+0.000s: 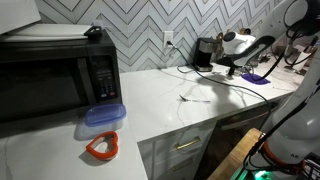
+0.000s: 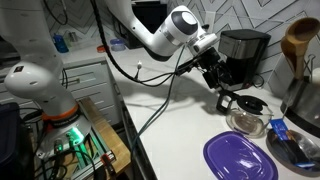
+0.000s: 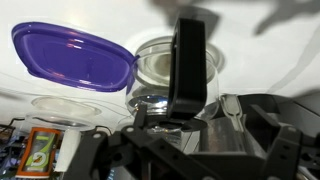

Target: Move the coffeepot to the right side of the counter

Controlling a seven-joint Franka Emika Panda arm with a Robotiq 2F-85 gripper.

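The coffeepot (image 1: 205, 50) is a small dark boxy coffee maker that stands at the back of the white counter (image 1: 190, 105) against the tiled wall. It also shows in an exterior view (image 2: 243, 48). My gripper (image 2: 212, 72) hangs just in front of it, above a glass carafe (image 2: 243, 104) with a black handle. In the wrist view the carafe's black handle (image 3: 187, 60) stands upright between my spread fingers (image 3: 190, 142). The gripper looks open and grips nothing.
A large black microwave (image 1: 55, 75) fills one end of the counter, with a blue lid (image 1: 103, 117) and an orange object (image 1: 102, 147) in front of it. A purple lid (image 2: 240, 158) and a glass bowl (image 2: 290, 147) lie by the carafe. A cord (image 1: 200, 97) trails over the counter.
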